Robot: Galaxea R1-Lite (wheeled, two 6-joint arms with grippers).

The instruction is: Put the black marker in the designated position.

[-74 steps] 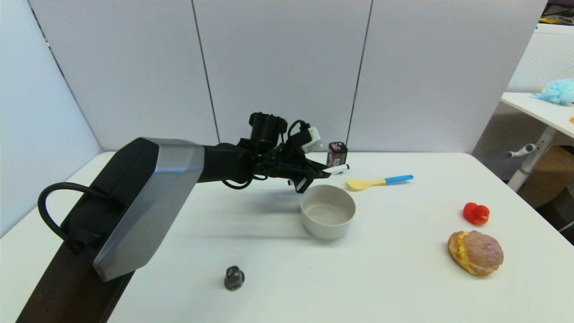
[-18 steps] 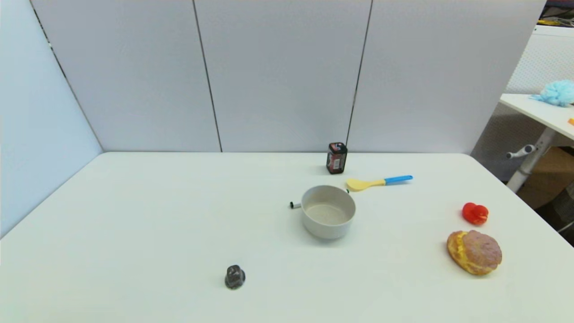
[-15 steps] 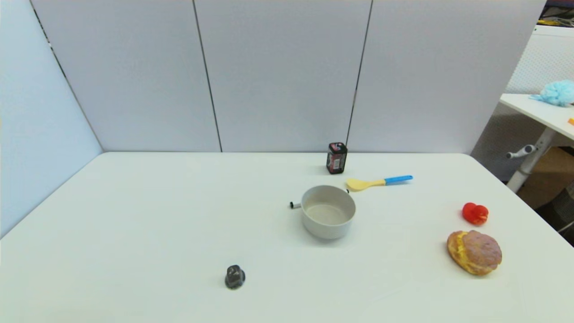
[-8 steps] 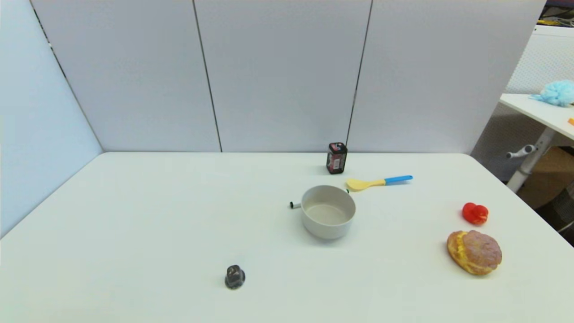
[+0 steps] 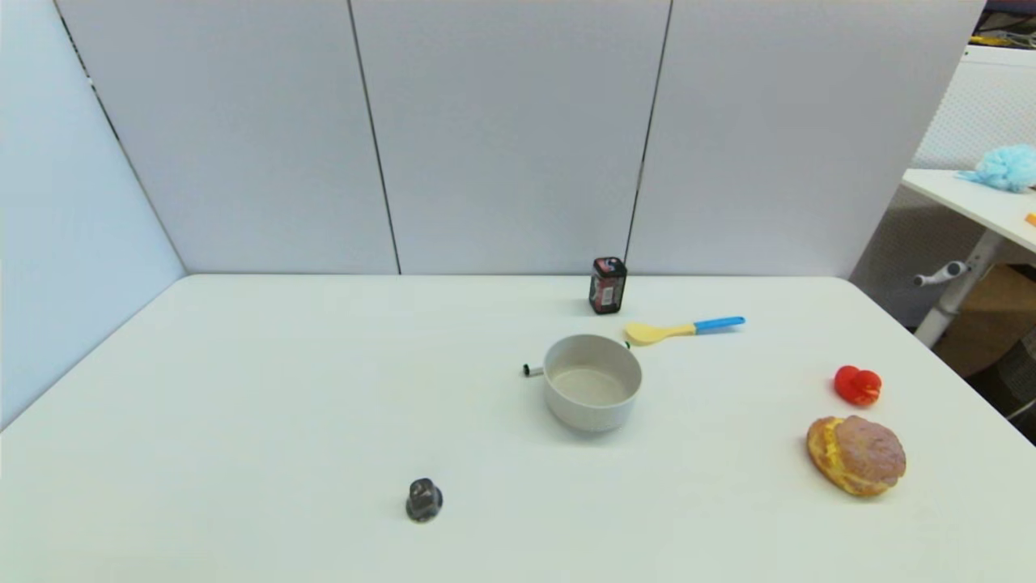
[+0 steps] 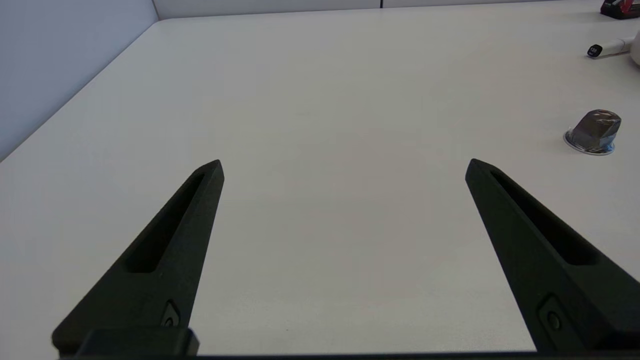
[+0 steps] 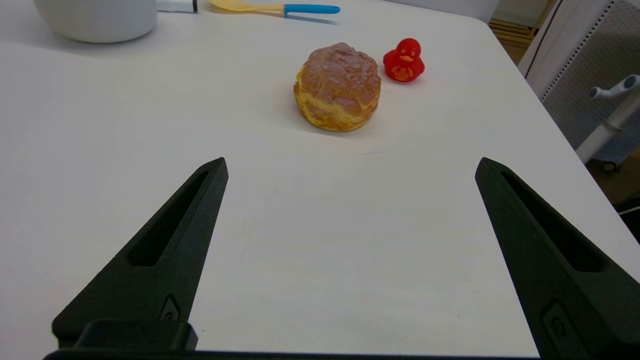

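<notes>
— Black marker [image 5: 532,370], the thin white stick with dark caps: where is it lying?

— It is lying flat on the white table [image 5: 283,389], behind the round white bowl [image 5: 592,380]. One capped end is poking out at the bowl's left side, and a tiny dark bit is showing at the bowl's far right rim; the middle is hidden by the bowl, so whether it is touching the wall I cannot tell.

— And the arms?

— Both are sitting low at the near edge, out of the head view. The left gripper [image 6: 344,167] is hovering over bare tabletop with its two black fingers spread wide, gripping nothing. The right gripper [image 7: 351,165] is likewise gaping wide and holding nothing (the pair look like twins).

— What else is lying about?

— A yellow spoon with a blue handle [image 5: 684,328] is resting just beyond the bowl to the right, and a small black and red box [image 5: 608,285] is standing upright near the back wall. A cream puff with a brown top [image 5: 856,455] is sitting at the right, a red rubber duck [image 5: 859,385] just behind it. A small grey foil-wrapped lump [image 5: 423,500] is sitting alone toward the front left.
</notes>
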